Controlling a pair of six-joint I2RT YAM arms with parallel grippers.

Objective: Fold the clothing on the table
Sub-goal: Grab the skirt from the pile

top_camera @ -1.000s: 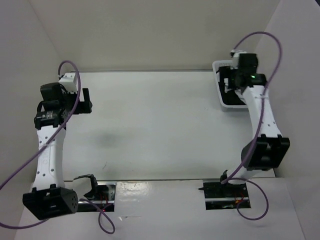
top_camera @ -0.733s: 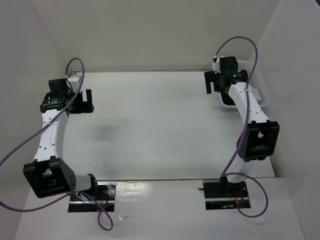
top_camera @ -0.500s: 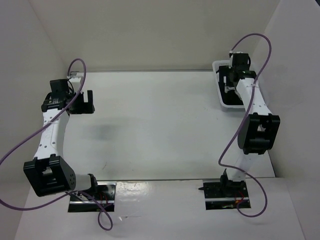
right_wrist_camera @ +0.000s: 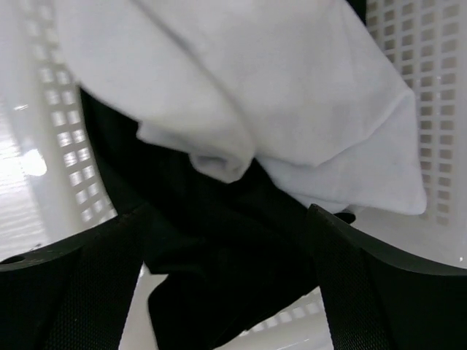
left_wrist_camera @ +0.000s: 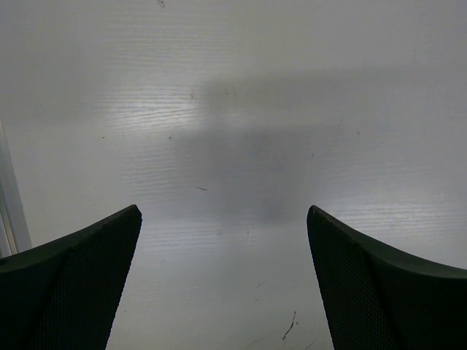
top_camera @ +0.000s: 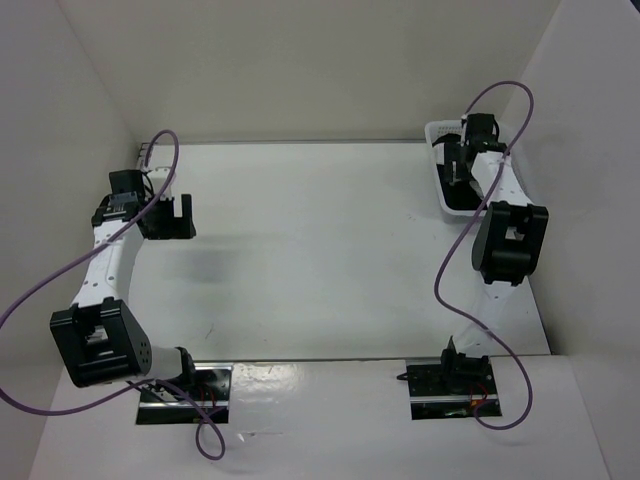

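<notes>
Right now the big white table (top_camera: 320, 260) fills most of the top view. The left arm (top_camera: 103, 270) bends along the left side of the table. The right arm (top_camera: 500, 200) reaches to the far right corner. A white basket (top_camera: 436, 150) with small holes in its walls sits in that corner. Inside the basket lies a black garment (right_wrist_camera: 211, 248). The white clothing (right_wrist_camera: 277, 87) lies bunched on top of it in soft folds. So the clothing is in the basket, not spread on the table. The right gripper (right_wrist_camera: 226, 219) hangs right over the pile with its two fingers far apart, and nothing is pinched between them. I cannot tell if it touches the cloth. The left gripper (left_wrist_camera: 222, 219) hangs above bare table near the left edge. Its fingers are wide apart too, and it holds nothing.
</notes>
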